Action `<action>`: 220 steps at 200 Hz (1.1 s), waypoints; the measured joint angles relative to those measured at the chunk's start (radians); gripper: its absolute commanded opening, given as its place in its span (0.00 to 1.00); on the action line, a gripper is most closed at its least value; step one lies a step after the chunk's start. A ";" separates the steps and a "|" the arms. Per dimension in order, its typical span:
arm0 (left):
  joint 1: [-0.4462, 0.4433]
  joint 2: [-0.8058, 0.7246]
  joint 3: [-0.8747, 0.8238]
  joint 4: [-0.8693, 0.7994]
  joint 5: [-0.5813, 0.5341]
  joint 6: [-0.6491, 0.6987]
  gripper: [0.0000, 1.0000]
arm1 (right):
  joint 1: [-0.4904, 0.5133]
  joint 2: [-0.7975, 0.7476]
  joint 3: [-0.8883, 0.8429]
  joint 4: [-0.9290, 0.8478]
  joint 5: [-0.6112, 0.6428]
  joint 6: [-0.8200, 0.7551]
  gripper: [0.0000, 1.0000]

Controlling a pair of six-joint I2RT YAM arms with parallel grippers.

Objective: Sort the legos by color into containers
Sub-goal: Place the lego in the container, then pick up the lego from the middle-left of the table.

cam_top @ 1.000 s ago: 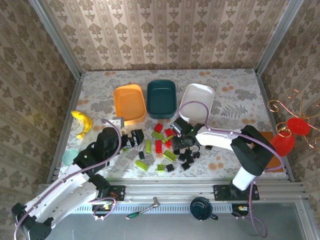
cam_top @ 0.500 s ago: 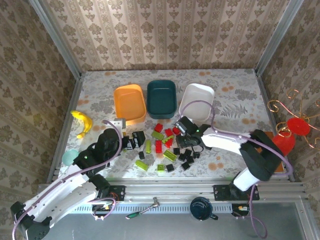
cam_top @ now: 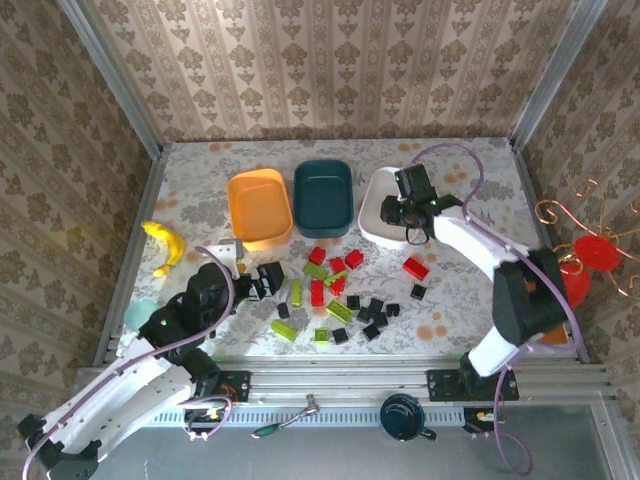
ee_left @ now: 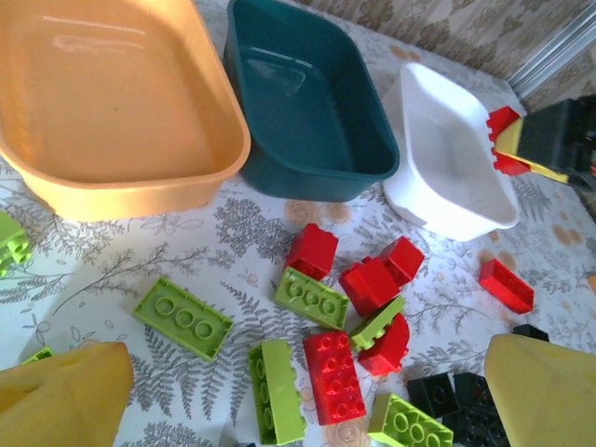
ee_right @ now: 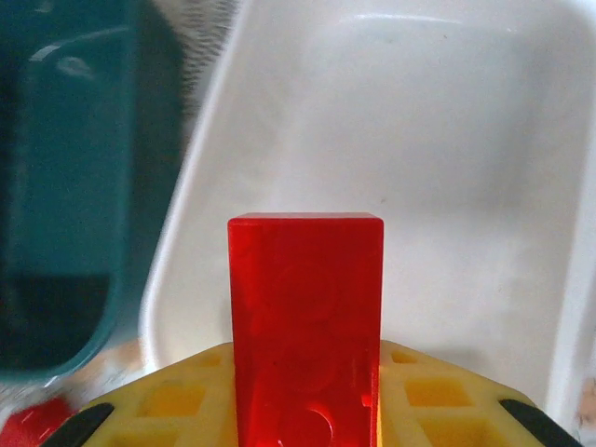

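We see the right gripper (cam_top: 405, 212) clamped on a red brick (ee_right: 305, 326) and hanging over the white tub (cam_top: 378, 200), at about one o'clock from the loose bricks (cam_top: 335, 295) scattered in front of the tubs. The teal tub (cam_top: 323, 195) lies at twelve o'clock from them and the orange tub (cam_top: 258, 205) at eleven. The left gripper (cam_top: 258, 281) sits at the scatter's nine o'clock edge, its fingers (ee_left: 65, 400) spread wide above the bricks.

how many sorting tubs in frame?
3: orange tub on the left, dark teal tub in the middle, white tub on the right, with the right gripper holding a red brick over it. None seem hidden.
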 measured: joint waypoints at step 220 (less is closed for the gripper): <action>0.208 0.368 -0.074 -0.096 -0.060 -0.090 0.91 | 0.192 -0.272 -0.269 0.106 -0.038 0.000 0.75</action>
